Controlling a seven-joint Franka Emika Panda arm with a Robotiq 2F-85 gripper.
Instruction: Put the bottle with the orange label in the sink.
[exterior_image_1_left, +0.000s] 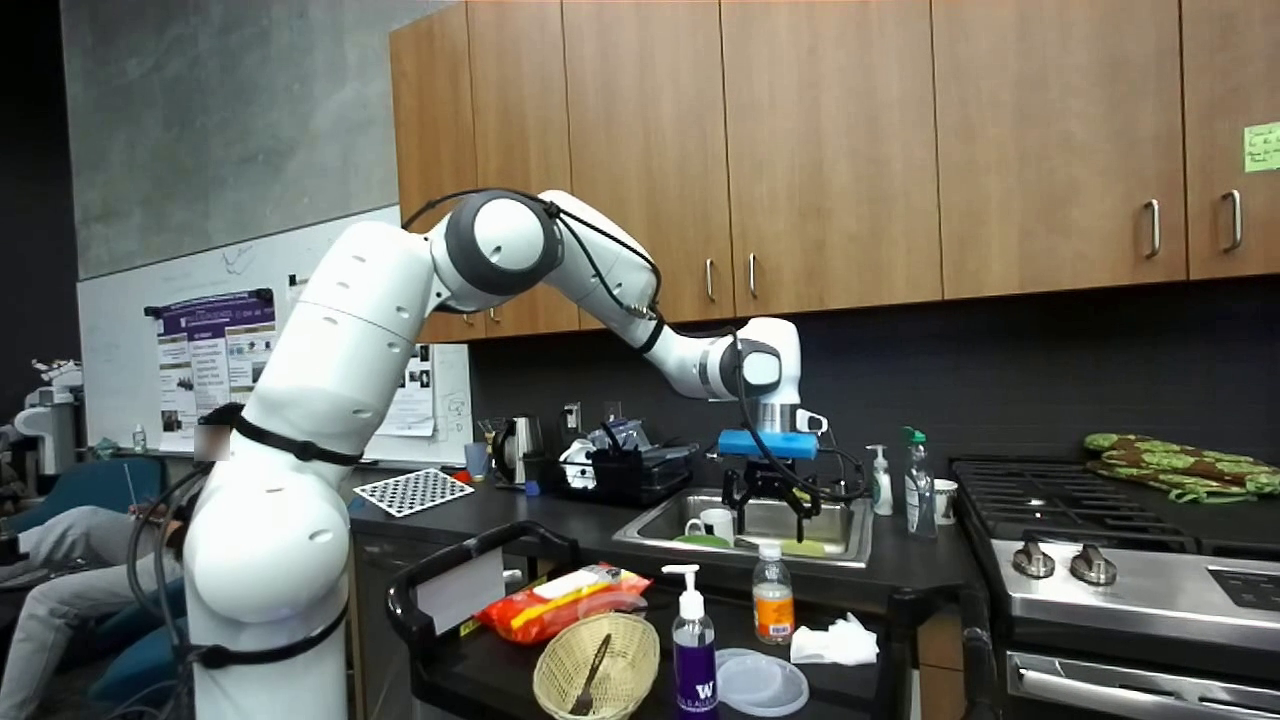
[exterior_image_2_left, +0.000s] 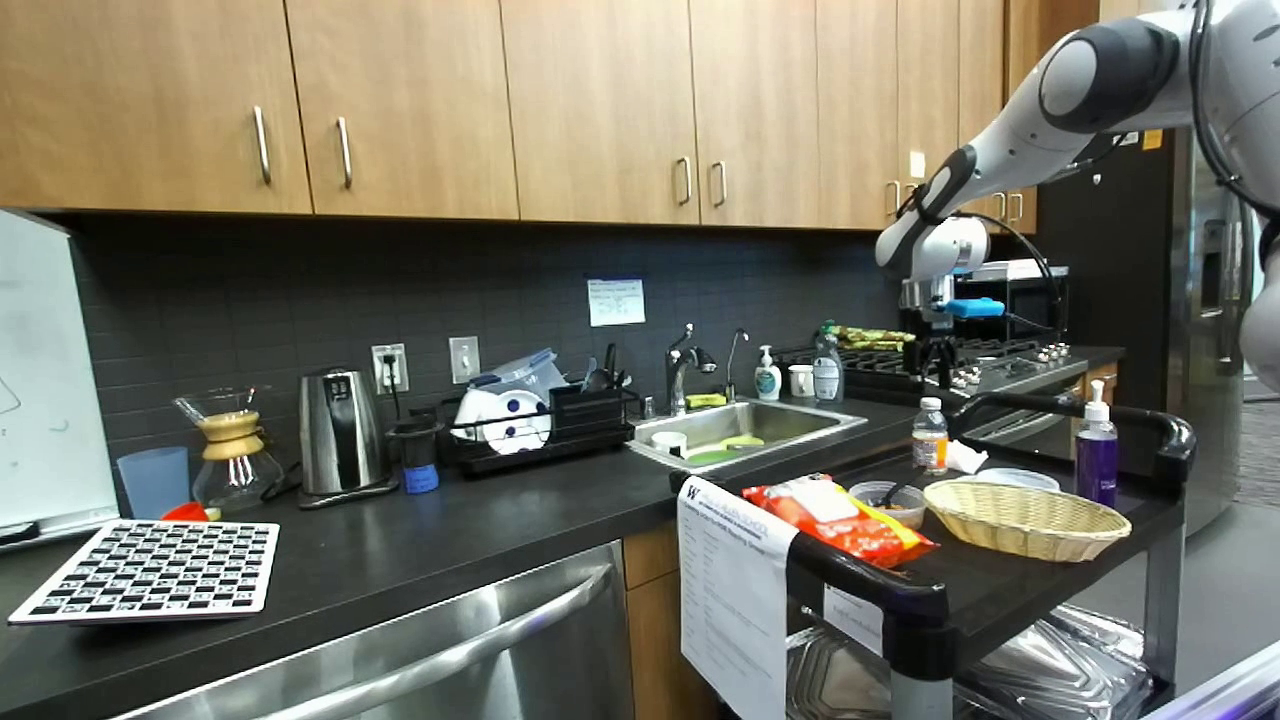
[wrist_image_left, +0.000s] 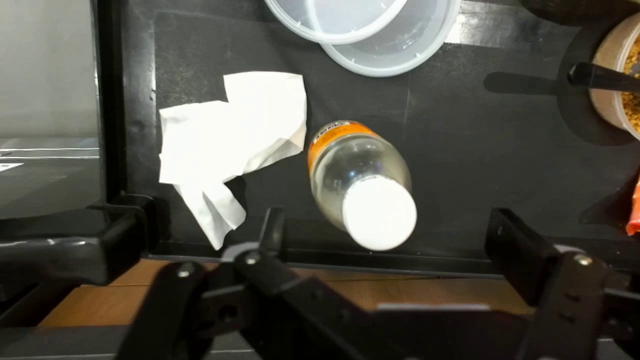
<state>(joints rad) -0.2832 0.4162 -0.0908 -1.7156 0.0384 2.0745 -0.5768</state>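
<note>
The end effector (wrist_image_left: 387, 220) is hovering above the bottle with the orange label (wrist_image_left: 357, 162), its fingers (wrist_image_left: 520, 255) standing wide apart and clear of the white cap (wrist_image_left: 380, 212). The bottle is standing upright on the surface (wrist_image_left: 450, 165), near the edge along the counter (exterior_image_2_left: 500, 510). A crumpled white napkin (wrist_image_left: 240, 130) is lying just beside it, toward a corner of that edge; overlapping lids (wrist_image_left: 362, 25) are resting toward the opposite edge. Only the exterior views are showing the sink (exterior_image_2_left: 790, 420), which is holding a white mug (exterior_image_1_left: 717, 522).
</note>
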